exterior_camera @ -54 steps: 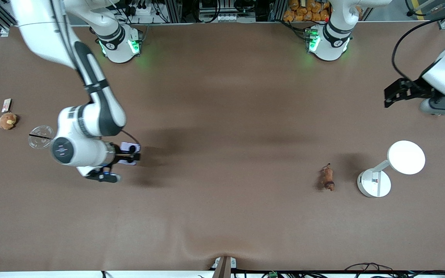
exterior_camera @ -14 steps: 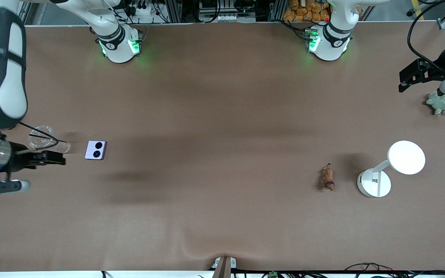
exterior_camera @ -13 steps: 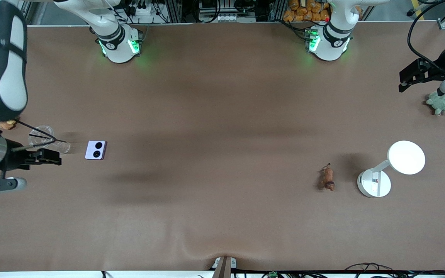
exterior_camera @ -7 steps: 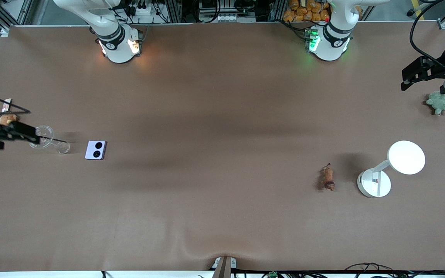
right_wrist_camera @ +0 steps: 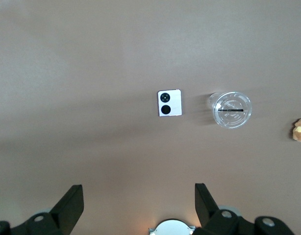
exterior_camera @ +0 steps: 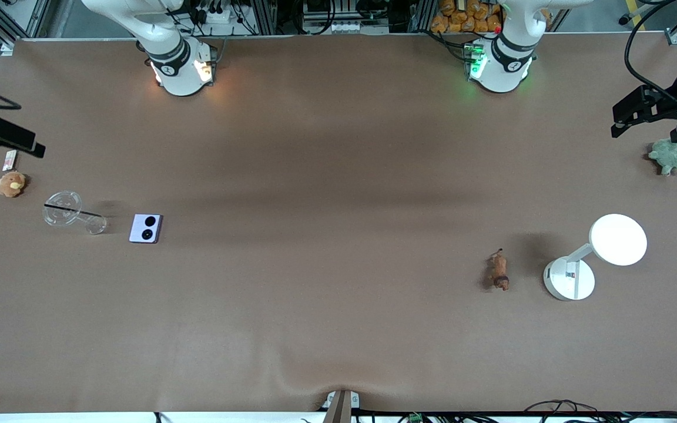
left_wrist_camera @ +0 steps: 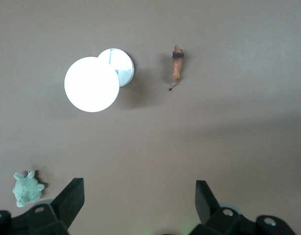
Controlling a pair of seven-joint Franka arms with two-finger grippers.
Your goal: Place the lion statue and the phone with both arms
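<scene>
Right pincer (exterior_camera: 12,141): one, at the left edge of the frame, up over the counter's (exterior_camera: 338,329) rim above the card; fingers spread wide, holding nothing.
Card (exterior_camera: 10,159): one, small, white and red, at the left edge.
Tan plush toy (exterior_camera: 11,184): one, just below the card in the frame.
Clear cup (exterior_camera: 71,215): one, standing upright with a black straw, between the plush and the phone.
Phone (exterior_camera: 146,228): one, lavender, flat on the counter with two black lenses up, left part of the frame, just beside the cup, touched by no pincer.
Lion statue (exterior_camera: 498,270): one, brown-orange, on the counter in the right part of the frame, near the lamp's base, free of any pincer.
Lamp (exterior_camera: 570,279): one, white, round head lit.
Green plush toy (exterior_camera: 669,156): one, upper right of the frame.
Left pincer (exterior_camera: 632,114): one, at the upper right edge, open and empty, over the counter beside the green plush.
</scene>
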